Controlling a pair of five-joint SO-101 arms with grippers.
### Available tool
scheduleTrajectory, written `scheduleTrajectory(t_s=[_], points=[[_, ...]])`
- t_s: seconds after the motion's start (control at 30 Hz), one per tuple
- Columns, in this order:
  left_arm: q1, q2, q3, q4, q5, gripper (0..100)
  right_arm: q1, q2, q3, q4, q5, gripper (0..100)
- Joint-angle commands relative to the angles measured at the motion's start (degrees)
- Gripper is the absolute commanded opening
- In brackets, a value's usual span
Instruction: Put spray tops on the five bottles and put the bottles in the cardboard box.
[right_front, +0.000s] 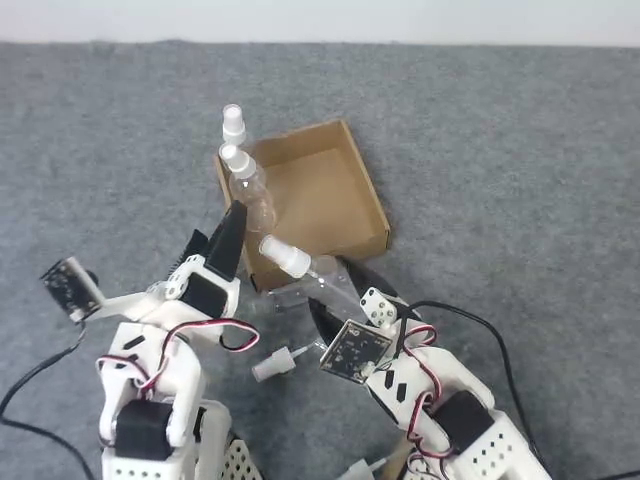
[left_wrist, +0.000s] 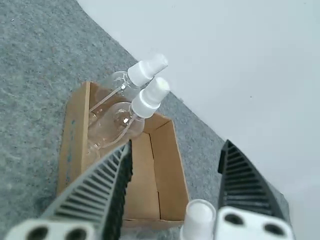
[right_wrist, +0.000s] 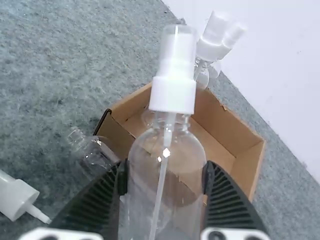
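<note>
Right gripper (right_wrist: 165, 172): your ribbed black jaws are clamped on the held bottle (right_wrist: 167, 150), one on each side of its round clear body.
Held bottle axis: tilted; the long axis runs out past the jaws, with the white spray top leading toward the box (right_front: 320, 195).
Left gripper (left_wrist: 177, 147): the jaws are spread wide with nothing between them; it sits at the box's left wall, by the near corner.
Box: brown cardboard with an open top and low walls; you have bare floor across its right half.
Boxed bottles (right_front: 240, 165): two of clear plastic with white tops on, together in the far-left corner, tops rising past the rim.
Bare bottle (right_front: 285, 297): clear and uncapped, lying on its side just beside the box's near wall, below the held bottle.
Loose top (right_front: 275, 363): white, lying between your arms, with the thin tube at its right end.
Carpet (right_front: 520, 150): grey, coarse pile; a wide stretch lies right of and beyond the box.
</note>
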Motion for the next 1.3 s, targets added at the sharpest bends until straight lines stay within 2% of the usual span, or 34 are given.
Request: scheduleTrajectory(t_s=[0.0, 0.23, 0.37, 0.57, 0.73, 1.03, 1.27], points=[[-0.09, -1.05, -1.71, -2.46, 0.53, 26, 0.84, -1.10, 0.18, -1.19, -3.60, 10.5], [-0.09, -1.05, 2.07, -7.30, 0.53, 26, 5.67, -1.36, 0.35, -7.25, -12.57, 10.6], [0.35, -1.05, 5.14, -11.43, 0.53, 26, 4.53, -1.36, -0.09, -7.25, -15.74, 10.6], [0.97, -1.05, 8.75, -16.44, 0.26, 26, 1.01, -1.36, 0.26, -7.25, -15.82, 10.2], [6.86, -0.97, 10.33, -16.44, 0.09, 26, 0.48, -1.36, 0.35, -7.25, -15.82, 10.2], [8.79, -0.97, 10.95, -16.26, 0.09, 26, 0.48, -1.36, 0.44, -6.81, -15.82, 10.2], [14.95, -0.97, 10.86, -12.22, -2.64, 26, 0.75, -1.36, 0.53, -6.73, -15.74, 10.2]])
